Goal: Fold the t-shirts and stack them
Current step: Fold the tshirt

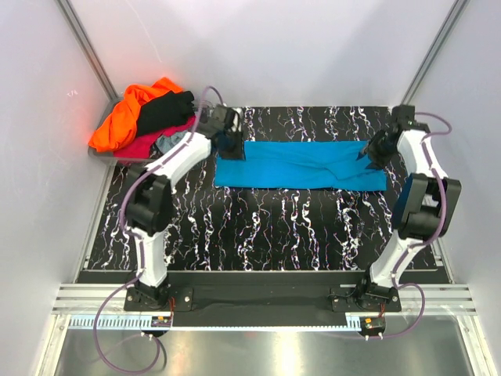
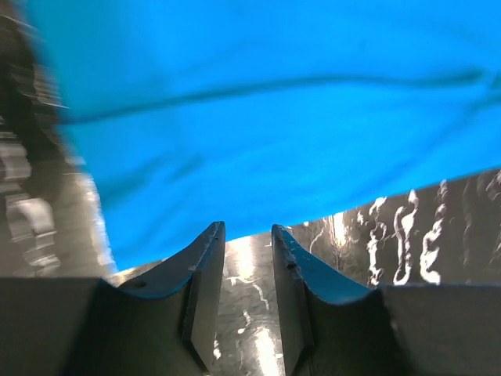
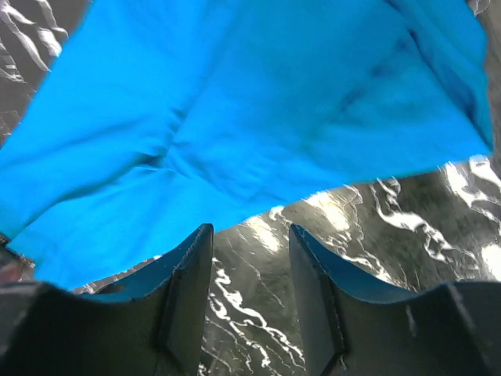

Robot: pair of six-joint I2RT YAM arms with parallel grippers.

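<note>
The turquoise-blue t-shirt [image 1: 301,165] lies folded into a long band across the back of the marbled table [image 1: 258,227]. My left gripper [image 1: 229,144] sits at its left end, open and empty, the cloth edge [image 2: 258,117] just beyond the fingertips. My right gripper [image 1: 369,153] sits at its right end, open and empty, the shirt [image 3: 235,117] just past the fingertips. The orange shirt [image 1: 129,113], black shirt [image 1: 166,110], crimson-pink shirt [image 1: 145,146] and grey shirt [image 1: 168,143] lie heaped at the back left.
The heap of shirts rests in a clear bin [image 1: 102,150] on the table's back left corner. White walls and metal posts enclose the table on three sides. The arm bases stand on a rail [image 1: 258,299] at the near edge.
</note>
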